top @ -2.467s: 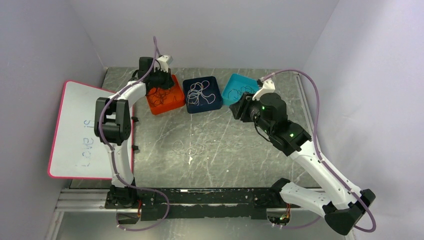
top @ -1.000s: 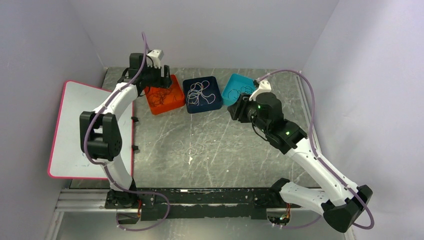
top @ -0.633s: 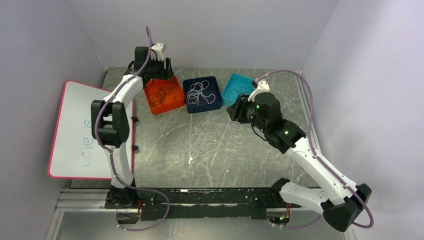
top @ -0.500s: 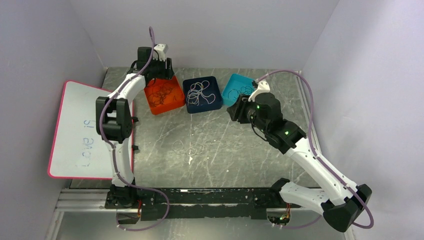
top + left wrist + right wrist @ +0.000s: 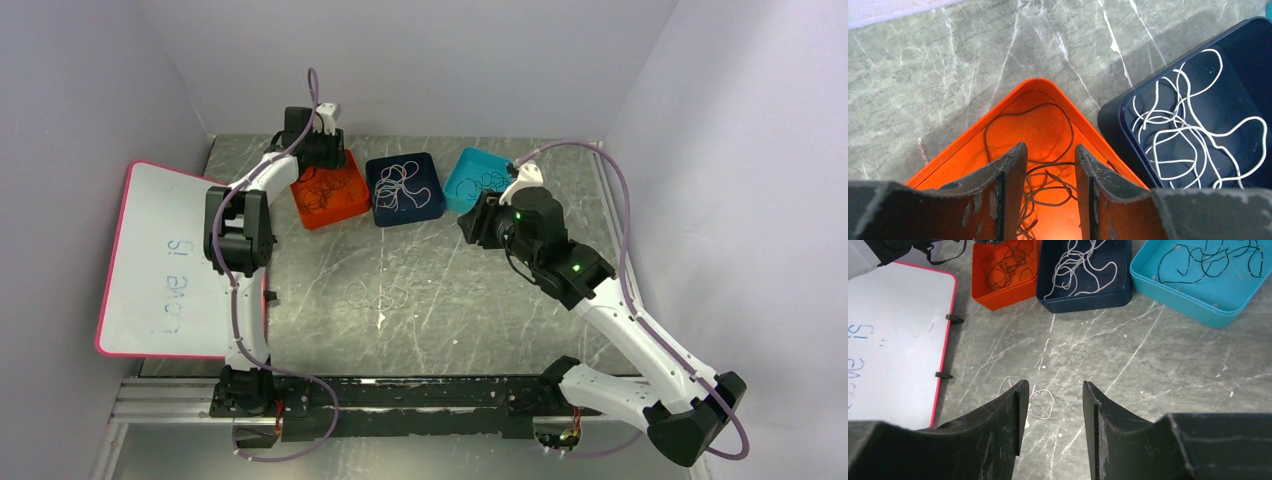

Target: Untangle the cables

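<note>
Top external view: we see three trays in a row at the far side of the table. The orange tray is on the left, the navy tray in the middle and the teal tray on the right. The orange and navy trays sit close side by side, and the teal one is turned at an angle. Brown cables lie curled in the orange tray, white cables in the navy one and black cables in the teal one. One loose cable, thin and whitish, lies in loops on the bare table near the middle, well apart from the trays. A whiteboard with a red edge lies at the left.

In the left wrist view, the left claw hangs over a corner of the orange tray. Its fingers stand apart with a narrow gap, and nothing is pinched between them. We see the brown cables in the tray below through that gap.

In the right wrist view, the right claw is held above the middle of the table. Its jaws are apart and empty, and the loose cable lies on the table below the gap.
</note>
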Motion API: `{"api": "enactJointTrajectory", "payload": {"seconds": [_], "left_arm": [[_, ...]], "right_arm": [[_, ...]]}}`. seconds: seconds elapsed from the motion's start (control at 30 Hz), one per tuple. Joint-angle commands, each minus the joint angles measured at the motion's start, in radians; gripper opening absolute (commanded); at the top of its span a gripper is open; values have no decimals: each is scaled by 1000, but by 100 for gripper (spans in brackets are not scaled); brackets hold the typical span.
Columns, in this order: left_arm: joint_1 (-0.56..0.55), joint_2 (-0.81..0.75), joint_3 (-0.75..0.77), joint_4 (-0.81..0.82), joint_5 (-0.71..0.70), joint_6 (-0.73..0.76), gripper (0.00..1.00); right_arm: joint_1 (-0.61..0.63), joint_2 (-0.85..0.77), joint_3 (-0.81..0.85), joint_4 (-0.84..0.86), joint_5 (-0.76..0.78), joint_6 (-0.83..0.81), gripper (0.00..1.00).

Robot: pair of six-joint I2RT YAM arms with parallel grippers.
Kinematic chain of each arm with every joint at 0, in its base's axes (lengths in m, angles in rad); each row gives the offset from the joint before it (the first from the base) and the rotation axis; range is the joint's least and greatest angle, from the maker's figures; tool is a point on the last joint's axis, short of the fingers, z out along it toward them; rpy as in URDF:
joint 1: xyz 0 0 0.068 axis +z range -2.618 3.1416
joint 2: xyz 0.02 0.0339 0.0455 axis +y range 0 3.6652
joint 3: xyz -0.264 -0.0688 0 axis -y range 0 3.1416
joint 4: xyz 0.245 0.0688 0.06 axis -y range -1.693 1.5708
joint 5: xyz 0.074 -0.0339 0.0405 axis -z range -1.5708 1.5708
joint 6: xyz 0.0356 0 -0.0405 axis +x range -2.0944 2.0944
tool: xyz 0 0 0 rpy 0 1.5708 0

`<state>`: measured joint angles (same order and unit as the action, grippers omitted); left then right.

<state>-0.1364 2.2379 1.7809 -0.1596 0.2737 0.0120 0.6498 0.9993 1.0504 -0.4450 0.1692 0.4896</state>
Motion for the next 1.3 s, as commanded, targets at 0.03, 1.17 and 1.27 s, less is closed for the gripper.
{"api": "enactJointTrajectory", "payload": {"seconds": [0.03, 1.17, 1.27], "left_arm": [[8, -5, -61, 83, 6, 0, 44], [6, -277, -139, 72, -34, -5, 75], [6, -338, -164, 66, -26, -21, 75]], "right_arm": [[1, -18, -10, -16, 12, -7, 47], [2, -7, -24, -1, -23, 7, 48], [2, 14, -28, 19, -67, -10, 48]]}}
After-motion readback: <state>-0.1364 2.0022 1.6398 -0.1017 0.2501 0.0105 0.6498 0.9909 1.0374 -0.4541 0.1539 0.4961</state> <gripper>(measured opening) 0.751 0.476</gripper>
